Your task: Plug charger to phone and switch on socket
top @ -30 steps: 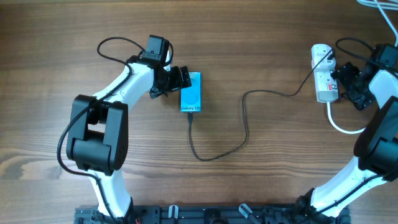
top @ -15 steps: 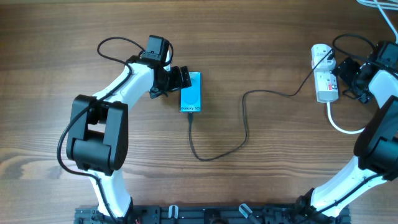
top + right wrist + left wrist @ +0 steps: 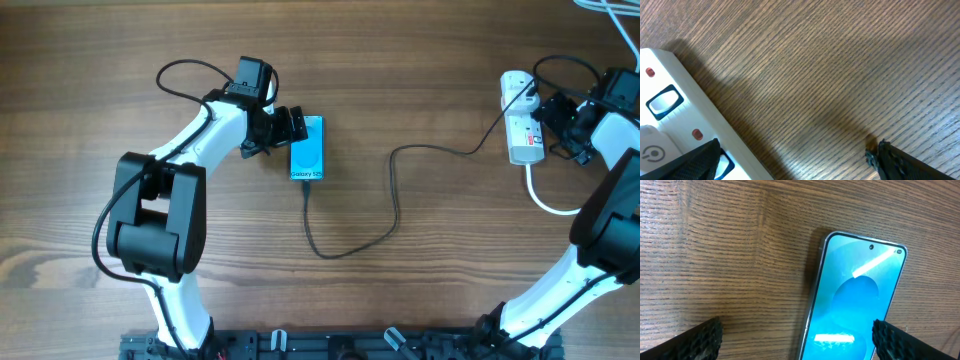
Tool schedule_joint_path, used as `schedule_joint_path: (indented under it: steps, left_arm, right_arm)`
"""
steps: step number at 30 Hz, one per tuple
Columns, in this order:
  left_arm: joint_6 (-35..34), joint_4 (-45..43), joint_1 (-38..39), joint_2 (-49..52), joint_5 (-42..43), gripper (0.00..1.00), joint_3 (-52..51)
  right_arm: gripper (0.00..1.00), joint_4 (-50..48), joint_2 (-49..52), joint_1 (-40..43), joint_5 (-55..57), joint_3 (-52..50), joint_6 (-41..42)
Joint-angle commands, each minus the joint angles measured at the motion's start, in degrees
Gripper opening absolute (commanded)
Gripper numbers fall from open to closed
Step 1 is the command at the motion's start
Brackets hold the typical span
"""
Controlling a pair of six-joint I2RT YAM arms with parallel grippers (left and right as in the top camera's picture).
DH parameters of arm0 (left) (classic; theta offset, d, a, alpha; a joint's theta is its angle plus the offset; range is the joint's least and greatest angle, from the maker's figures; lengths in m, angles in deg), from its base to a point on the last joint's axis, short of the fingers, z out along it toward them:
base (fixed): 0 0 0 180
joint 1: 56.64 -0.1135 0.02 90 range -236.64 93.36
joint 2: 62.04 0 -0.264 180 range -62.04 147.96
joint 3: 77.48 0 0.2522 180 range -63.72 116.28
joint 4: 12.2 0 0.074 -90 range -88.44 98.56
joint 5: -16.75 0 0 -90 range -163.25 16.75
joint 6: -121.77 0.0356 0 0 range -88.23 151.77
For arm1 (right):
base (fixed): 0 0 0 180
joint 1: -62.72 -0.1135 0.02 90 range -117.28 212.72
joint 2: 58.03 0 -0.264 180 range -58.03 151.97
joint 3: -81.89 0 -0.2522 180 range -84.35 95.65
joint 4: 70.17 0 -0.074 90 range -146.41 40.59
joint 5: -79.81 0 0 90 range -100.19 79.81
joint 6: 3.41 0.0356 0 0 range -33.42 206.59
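Overhead | left gripper wide, beside phone | right gripper wide, beside socket

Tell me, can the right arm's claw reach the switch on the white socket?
Probably yes. The right claw hangs open right beside the socket, and its wrist camera shows a switch close by, with nothing in between.
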Motion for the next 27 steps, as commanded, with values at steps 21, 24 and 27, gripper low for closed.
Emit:
schedule_joint_path:
  steps: [21,24,27]
  left_arm:
    - [0.1,0.0,0.0,0.3,-0.6,1.0,0.0]
    - [0.1,0.0,0.0,0.3,-0.6,1.0,0.0]
    - [0.1,0.0,0.0,0.3,-0.6,1.0,0.0]
  right_arm:
    - [1.0,5.4,3.2,-1.1,-5.0,-0.6,-2.7]
    - [1.0,5.6,3.2,-1.4,-5.0,-0.6,-2.7]
    - [1.0,5.6,3.3,-2.3,-5.0,-0.6,-4.1]
